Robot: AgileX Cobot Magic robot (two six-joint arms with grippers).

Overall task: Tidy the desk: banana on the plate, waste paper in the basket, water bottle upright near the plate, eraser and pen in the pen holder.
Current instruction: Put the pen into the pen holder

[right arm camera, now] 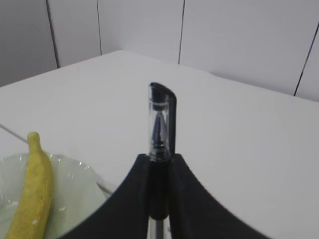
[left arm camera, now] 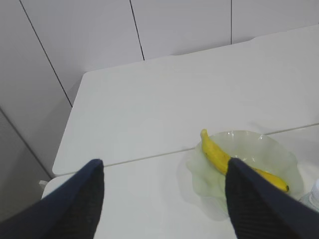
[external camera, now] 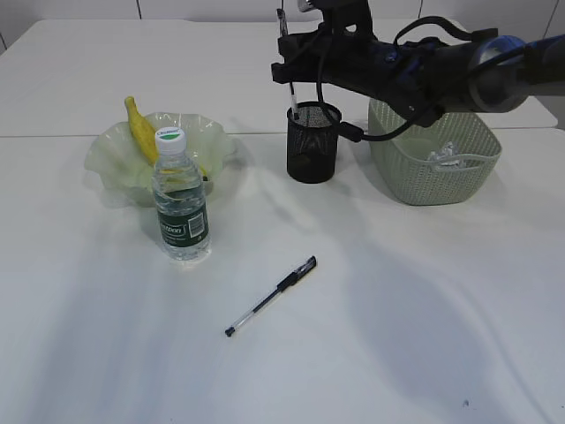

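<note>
White table, one, carrying all items. Plate, pale green glass with a wavy rim, stood toward the far left of the table; banana lay in it, one end raised over the far rim. Water bottle, clear with green label and white cap, stood upright just in front of the plate, on its near side and close against the rim. Pen holder, black mesh cup, stood near the middle of the far half of the table; whether an eraser lay inside could not be told. Basket, grey-green weave, stood just right of the pen holder, with crumpled waste paper inside. Loose pen, black cap and clear barrel, lay flat and slantwise on the bare table toward the near edge, well apart from the holder. Second pen, same make, was held upright, its lower end dipping into the mouth of the pen holder. Right hand, clenched on the second pen, hung above the holder. Left hand, released with fingers wide apart, hung high over the table's near left side, holding nothing.
</note>
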